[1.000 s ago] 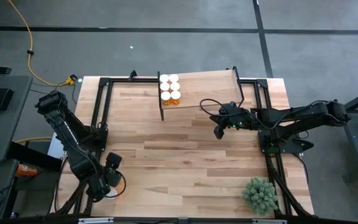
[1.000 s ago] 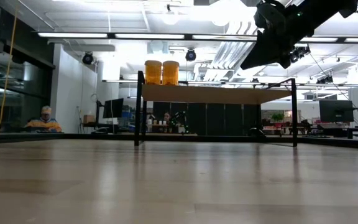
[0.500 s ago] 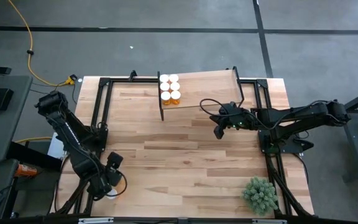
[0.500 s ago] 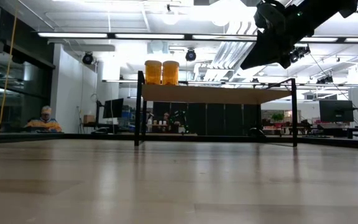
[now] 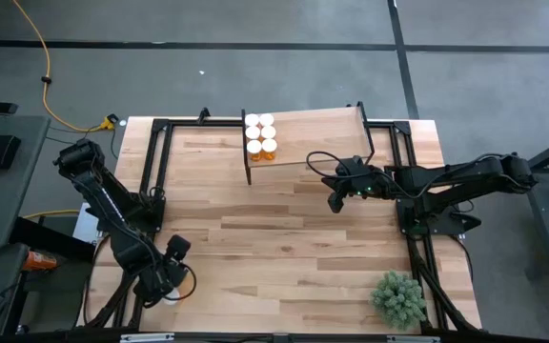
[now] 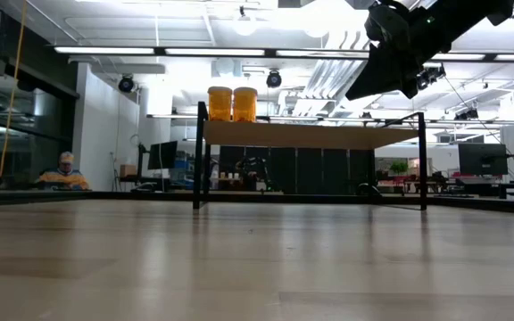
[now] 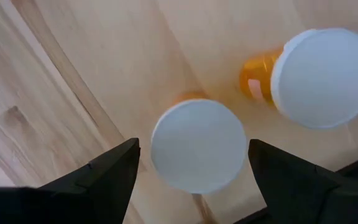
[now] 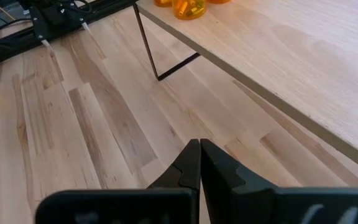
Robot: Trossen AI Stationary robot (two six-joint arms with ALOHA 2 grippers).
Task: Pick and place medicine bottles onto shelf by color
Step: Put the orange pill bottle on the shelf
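- Your left gripper hangs low over the near left part of the table, fingers spread wide, with one white-capped bottle standing between them but not gripped.
- You have a second bottle just beside that one.
- Your right gripper is pinched shut on nothing, poised above the table just in front of the shelf.
- You can see six bottles clustered at the shelf's left end.

Second bottle beside straddled bottle
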